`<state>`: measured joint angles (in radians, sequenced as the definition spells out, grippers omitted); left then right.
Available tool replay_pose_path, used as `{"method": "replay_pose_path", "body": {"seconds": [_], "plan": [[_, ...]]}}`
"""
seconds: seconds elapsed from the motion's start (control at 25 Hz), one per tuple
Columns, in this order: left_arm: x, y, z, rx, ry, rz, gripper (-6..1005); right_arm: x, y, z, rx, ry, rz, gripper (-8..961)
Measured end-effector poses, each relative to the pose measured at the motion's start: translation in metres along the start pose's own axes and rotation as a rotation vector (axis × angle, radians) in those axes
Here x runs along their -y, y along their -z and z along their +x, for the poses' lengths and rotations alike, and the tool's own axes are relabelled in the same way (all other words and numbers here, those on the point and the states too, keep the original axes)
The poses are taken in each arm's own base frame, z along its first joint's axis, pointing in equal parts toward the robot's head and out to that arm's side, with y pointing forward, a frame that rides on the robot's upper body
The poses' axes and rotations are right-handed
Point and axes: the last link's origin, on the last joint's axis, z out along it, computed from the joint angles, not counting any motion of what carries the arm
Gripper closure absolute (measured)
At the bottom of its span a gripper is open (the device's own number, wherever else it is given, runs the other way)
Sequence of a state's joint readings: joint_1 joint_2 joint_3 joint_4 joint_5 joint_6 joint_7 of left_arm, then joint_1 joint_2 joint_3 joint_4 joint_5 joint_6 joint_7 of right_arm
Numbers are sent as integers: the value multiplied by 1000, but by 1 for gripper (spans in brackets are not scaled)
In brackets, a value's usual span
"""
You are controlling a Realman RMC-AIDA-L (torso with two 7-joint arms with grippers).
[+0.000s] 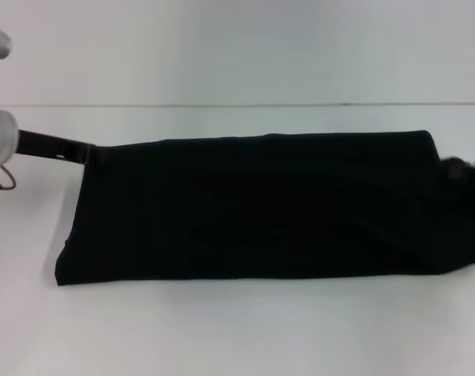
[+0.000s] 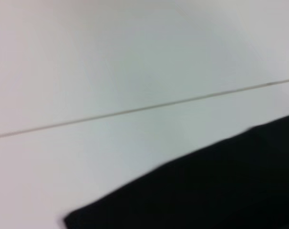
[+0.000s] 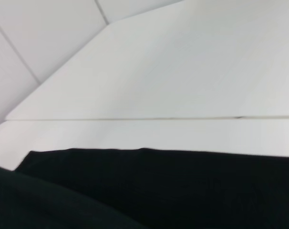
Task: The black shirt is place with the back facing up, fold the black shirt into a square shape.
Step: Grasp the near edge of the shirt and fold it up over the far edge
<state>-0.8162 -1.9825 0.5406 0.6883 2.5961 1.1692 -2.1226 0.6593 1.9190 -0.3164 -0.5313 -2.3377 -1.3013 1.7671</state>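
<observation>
Black shirt (image 1: pixel 261 207) lies on the white table (image 1: pixel 237 337) as a long horizontal band, already folded lengthwise, no print or neckline visible; edges fairly straight along the far side, the near-left corner slightly dragged out; left gripper (image 1: pixel 79 152) sits at the shirt's far-left corner, a dark bar reaching in from the arm; right gripper (image 1: pixel 459 170) sits at the shirt's far-right corner, mostly hidden against the cloth; finger state of either one cannot be told from any view, and neither wrist view shows its own fingers, only the shirt's edge and table. Judgement: lengthwise fold done, crosswise fold to a square remaining. Risks: if only the top layer is pinched, layers separate and the band opens on lifting; uneven lift between the two corners would skew the fold; soft cloth may sag and bunch mid-span.
</observation>
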Motion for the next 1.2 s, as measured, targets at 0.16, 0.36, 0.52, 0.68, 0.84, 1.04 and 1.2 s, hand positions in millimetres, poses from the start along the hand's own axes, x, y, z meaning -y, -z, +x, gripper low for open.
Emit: {"method": "replay_pose_path", "body": {"seconds": [0.16,0.36,0.52,0.68,0.84,1.04,1.2], "plan": [[-2,-13,3,-3,-26,56,909,-3,-28,-10,-20,15,60,912],[-2,-18,5,-15,-43,90,906,-11,-56,-22,-18,48,114,913],[0,-18,8,-30,-44,109,904,-16,-69,-31,-8,76,148,913],[1,-17,11,-46,-44,124,902,-16,-73,-38,6,87,177,913],[2,-17,15,-61,-45,134,900,-16,-76,-46,21,103,196,912],[2,-19,24,-97,-48,171,897,-15,-80,-57,37,126,237,912],[3,-21,31,-120,-56,200,895,-15,-83,-64,47,141,261,912]]}}
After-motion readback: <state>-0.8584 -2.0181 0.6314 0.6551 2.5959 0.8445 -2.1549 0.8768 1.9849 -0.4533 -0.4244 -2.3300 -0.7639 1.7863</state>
